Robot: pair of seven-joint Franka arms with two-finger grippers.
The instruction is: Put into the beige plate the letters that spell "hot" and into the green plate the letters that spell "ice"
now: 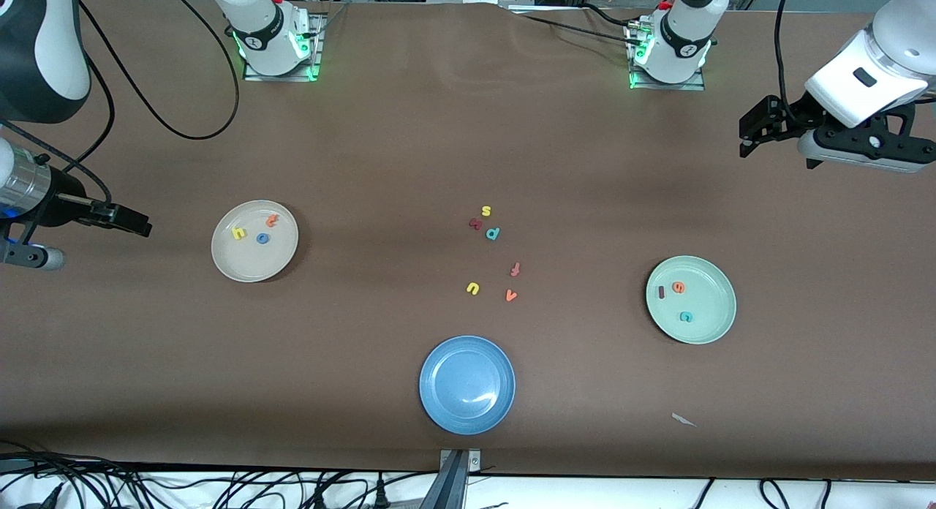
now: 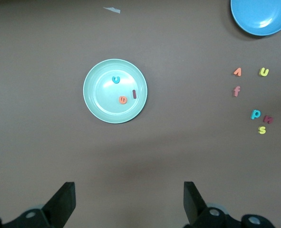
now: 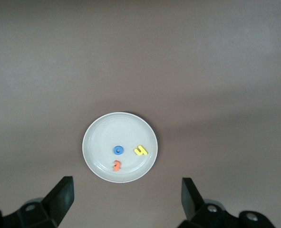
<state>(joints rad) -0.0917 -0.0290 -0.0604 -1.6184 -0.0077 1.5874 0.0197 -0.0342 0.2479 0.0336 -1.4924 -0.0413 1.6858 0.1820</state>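
The left gripper (image 2: pixel 128 202) hangs open and empty over the tabletop (image 1: pixel 409 151), with the green plate (image 2: pixel 95 102) ahead of it holding i (image 2: pixel 134 94), c (image 2: pixel 115 80) and e (image 2: pixel 123 99). The right gripper (image 3: pixel 126 199) hangs open and empty, with the beige plate (image 3: pixel 100 135) ahead holding h (image 3: pixel 140 150), o (image 3: pixel 118 150) and t (image 3: pixel 116 166).

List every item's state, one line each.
Beige plate: holds h, o, t.
Green plate: holds i, c, e.
Blue plate: empty.
Left gripper: open, empty.
Right gripper: open, empty.
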